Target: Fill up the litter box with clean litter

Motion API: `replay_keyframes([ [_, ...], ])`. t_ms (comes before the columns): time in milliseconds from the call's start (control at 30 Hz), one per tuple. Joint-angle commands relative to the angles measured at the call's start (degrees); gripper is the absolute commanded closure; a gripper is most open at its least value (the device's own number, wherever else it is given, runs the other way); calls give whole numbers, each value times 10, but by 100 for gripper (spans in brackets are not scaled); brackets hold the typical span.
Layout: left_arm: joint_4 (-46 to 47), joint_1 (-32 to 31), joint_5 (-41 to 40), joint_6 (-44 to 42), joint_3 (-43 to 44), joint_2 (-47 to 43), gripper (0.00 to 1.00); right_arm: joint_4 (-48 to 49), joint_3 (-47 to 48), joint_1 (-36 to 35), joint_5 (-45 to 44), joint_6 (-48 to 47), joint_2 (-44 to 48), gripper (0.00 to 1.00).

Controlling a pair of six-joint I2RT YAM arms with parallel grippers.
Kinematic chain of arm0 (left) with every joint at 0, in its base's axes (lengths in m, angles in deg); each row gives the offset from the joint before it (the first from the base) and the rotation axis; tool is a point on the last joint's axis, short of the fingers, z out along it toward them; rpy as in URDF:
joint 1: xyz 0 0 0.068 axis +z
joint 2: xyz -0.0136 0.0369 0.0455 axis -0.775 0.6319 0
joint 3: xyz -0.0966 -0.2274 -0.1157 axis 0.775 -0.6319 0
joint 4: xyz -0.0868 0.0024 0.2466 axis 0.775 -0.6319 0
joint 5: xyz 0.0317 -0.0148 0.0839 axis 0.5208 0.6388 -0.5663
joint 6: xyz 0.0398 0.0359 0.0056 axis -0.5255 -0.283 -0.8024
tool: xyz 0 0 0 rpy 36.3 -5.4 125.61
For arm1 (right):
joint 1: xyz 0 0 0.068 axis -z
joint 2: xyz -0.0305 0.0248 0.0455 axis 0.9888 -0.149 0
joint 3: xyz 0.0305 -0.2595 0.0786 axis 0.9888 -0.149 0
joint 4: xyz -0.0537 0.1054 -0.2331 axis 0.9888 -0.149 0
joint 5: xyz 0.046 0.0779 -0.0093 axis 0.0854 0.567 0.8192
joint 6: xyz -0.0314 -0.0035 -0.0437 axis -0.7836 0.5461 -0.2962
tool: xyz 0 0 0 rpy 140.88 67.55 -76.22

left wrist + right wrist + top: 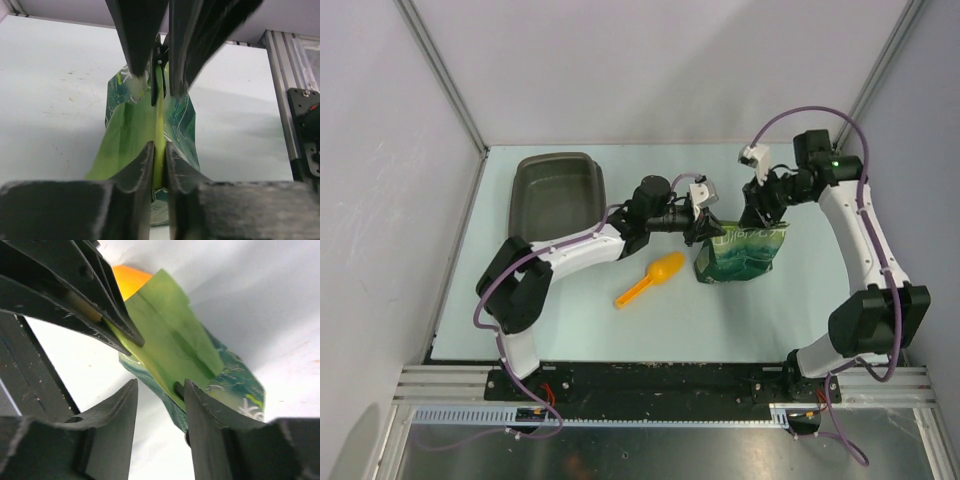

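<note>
At the far left of the surface point(570, 325) lies the litter box point(556, 196), and its dark floor looks bare; no clean litter is visible in any view. The left gripper point(706, 228) reaches to the right, well apart from the box. Its fingers point(142, 172) are pressed on the thin yellow-green top edge of the green pouch point(742, 252) and pinch it. An orange scoop point(650, 280) lies untouched on the surface, near the pouch on its left. The pouch stands upright in the middle. At its top, opposite the left gripper, is the right gripper point(758, 212). Its fingers point(117, 425) are spread, with a clear gap between them, and the pouch edge sits just beside one finger, not clamped.

I judge that the step in hand is to open the pouch, and the filling is not yet begun. The next move probably calls for the right fingers to take the other side of the edge, so that both arms can pull the mouth apart. After this the pouch must be carried to the box.
</note>
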Motion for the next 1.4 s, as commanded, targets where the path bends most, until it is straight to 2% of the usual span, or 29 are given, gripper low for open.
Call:
replay_keyframes([
  [0, 4, 1, 63, 19, -2, -24, 93, -1, 56, 5, 22, 28, 47, 47],
  [33, -5, 2, 64, 12, -5, -31, 100, 4, 53, 6, 22, 31, 50, 43],
  [67, -11, 9, 68, -3, -11, -46, 100, 19, 46, 7, 18, 32, 63, 36],
  [200, -43, 39, 96, 4, -31, -86, 100, 72, 3, 13, 10, 40, 87, 26],
  [333, -73, 59, 108, 12, -64, -128, 100, 103, -4, 12, -2, 72, 73, 27],
  [567, -99, 100, 137, 31, -113, -168, 100, 133, -2, 10, 8, 75, 50, 27],
  [667, -152, 108, 139, 4, -115, -196, 100, 138, 5, -8, 9, 76, 42, 27],
  [867, -185, 131, 160, -6, -121, -235, 100, 121, 26, -49, 16, 67, 16, 27],
  [1000, -223, 132, 150, -8, -142, -270, 100, 124, 28, -60, 52, 81, 3, 27],
  [1100, -243, 152, 142, -25, -156, -289, 100, 116, 21, -82, 45, 63, -2, 27],
  [1167, -258, 162, 106, -32, -156, -303, 100, 115, 17, -100, 39, 55, -5, 27],
  [1233, -269, 188, 129, -35, -143, -310, 100, 115, 16, -116, 32, 43, -10, 27],
  [1367, -382, 230, 156, -104, -121, -337, 100, 122, 19, -141, 25, 42, -19, 27],
])
